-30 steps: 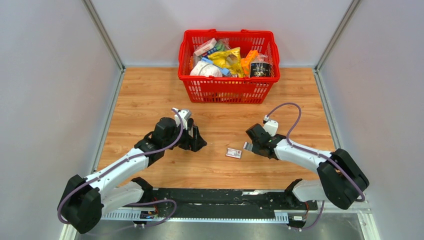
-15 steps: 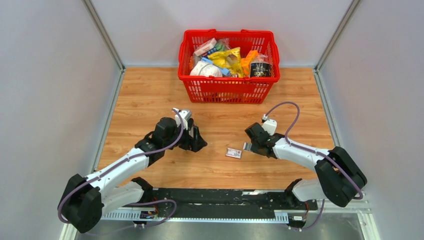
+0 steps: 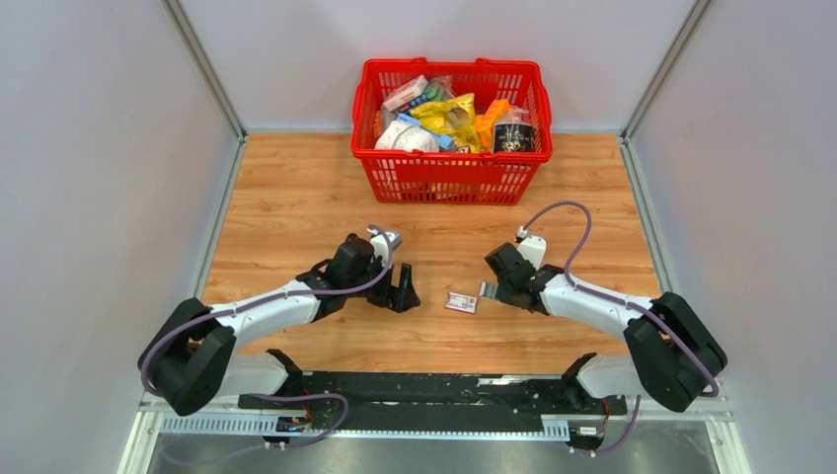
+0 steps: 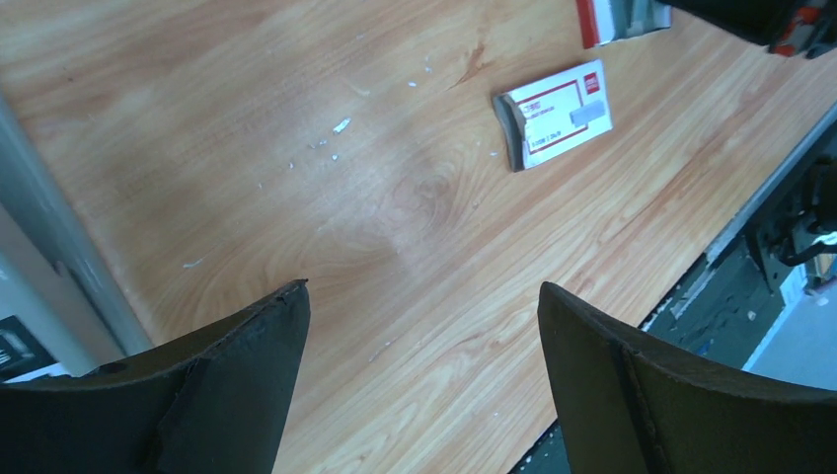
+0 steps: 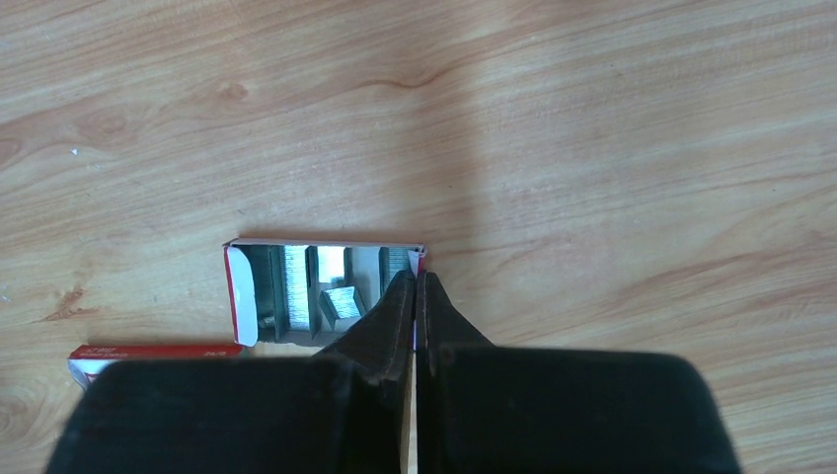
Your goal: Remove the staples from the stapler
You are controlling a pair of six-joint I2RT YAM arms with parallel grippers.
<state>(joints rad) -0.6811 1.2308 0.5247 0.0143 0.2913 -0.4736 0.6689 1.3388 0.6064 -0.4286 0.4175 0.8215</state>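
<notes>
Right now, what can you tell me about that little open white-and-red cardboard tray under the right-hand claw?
The small open white-and-red cardboard tray lies flat on the wooden table with its open side up. It is a shallow rectangle with white walls edged in red. Inside lie silvery-grey staple strips, most of them side by side and one short piece askew. The right gripper is shut, with its tips at one short end wall. Whether it pinches the wall or a strip cannot be told. A flat white-and-red labelled box lies close beside the tray.
</notes>
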